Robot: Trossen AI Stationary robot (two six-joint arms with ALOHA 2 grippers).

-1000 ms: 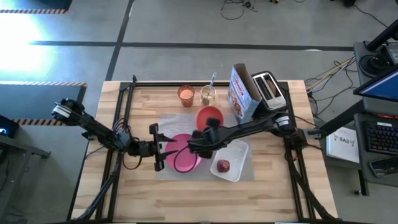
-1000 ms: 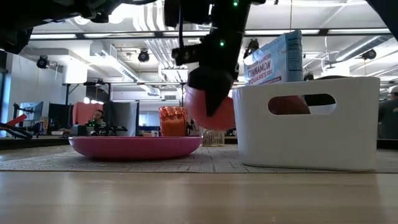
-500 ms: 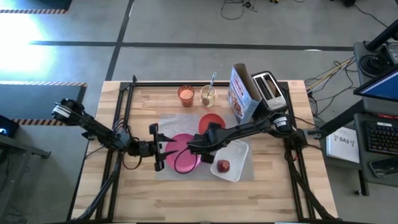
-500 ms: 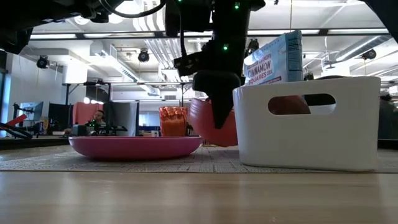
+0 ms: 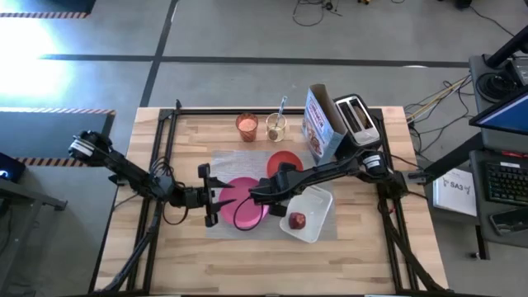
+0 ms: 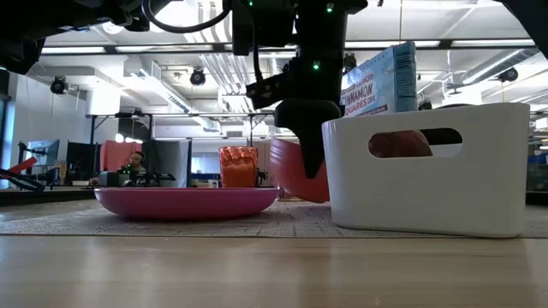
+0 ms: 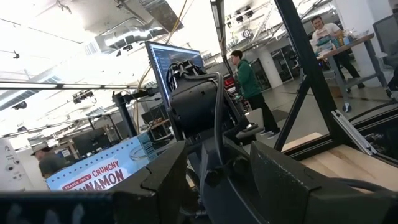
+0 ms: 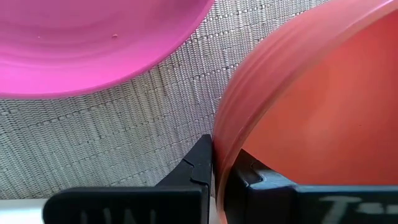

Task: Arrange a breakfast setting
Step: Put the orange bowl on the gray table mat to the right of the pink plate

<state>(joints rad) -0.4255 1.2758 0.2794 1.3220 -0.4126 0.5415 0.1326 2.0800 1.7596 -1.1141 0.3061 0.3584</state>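
Right claw point(image 8: 214, 171) clamped on orange-red bowl point(image 5: 283, 160) rim.
Bowl is held tilted over the grey mat point(image 5: 227, 157), between pink plate point(image 5: 241, 203) and white bin point(image 5: 318, 216) with the apple point(image 5: 296, 219). Left claw point(image 5: 208, 195), fingers apart, is held still by the plate, well above the desk point(image 5: 247, 264).

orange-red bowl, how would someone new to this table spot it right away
Start at the grey mat in the middle of the wooden table. The orange-red bowl sits near the mat's far right part, between the pink plate and the cereal box, with the right gripper pinching its rim. It is deeper than the flat plate and wider than the small orange cup.
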